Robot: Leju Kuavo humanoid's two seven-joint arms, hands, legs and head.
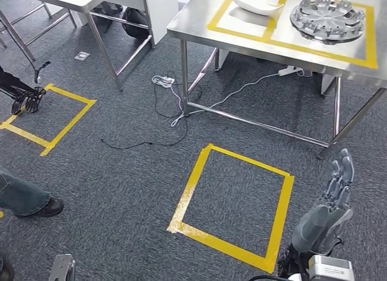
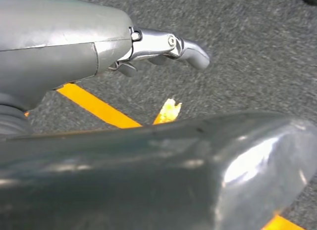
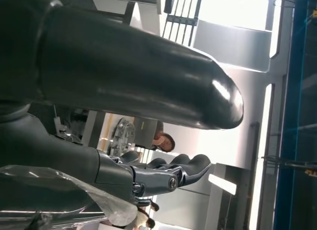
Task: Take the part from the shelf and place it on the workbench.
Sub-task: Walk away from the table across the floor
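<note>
Because the round grey finned part (image 1: 328, 18) lies flat on the steel workbench (image 1: 196, 24), inside the right field of the yellow tape frame (image 1: 292, 46), I judge that the placing is already done for this piece. Nothing holds it; it sits far ahead of the right hand's fingers, across the carpet. Just beside it, in the left field of the same frame, lies a white curved tray-like piece (image 1: 257, 5); what it is exactly I cannot tell.

The right hand (image 1: 337, 187) is raised low in front of the body, its fingers nearly straight and pointing forward toward the workbench, a little apart from each other. It grasps nothing; the fingers are released. In the right wrist view the same hand shows a thick thumb above and extended darker fingers (image 3: 186, 168) below, with free space between them.

The left hand (image 2: 164, 47) hangs down over the carpet, above a strip of yellow floor tape (image 2: 97, 107). Its fingers are stretched out and hold nothing, so it is released too.

Below the right fingers, on the floor, is a square of yellow tape (image 1: 233, 202), probably a standing mark for the robot. A second taped square (image 1: 50, 118) lies well away to the left, a cable (image 1: 173, 106) runs under the workbench, and a person's shoe (image 1: 48, 206) stands at the left edge.
</note>
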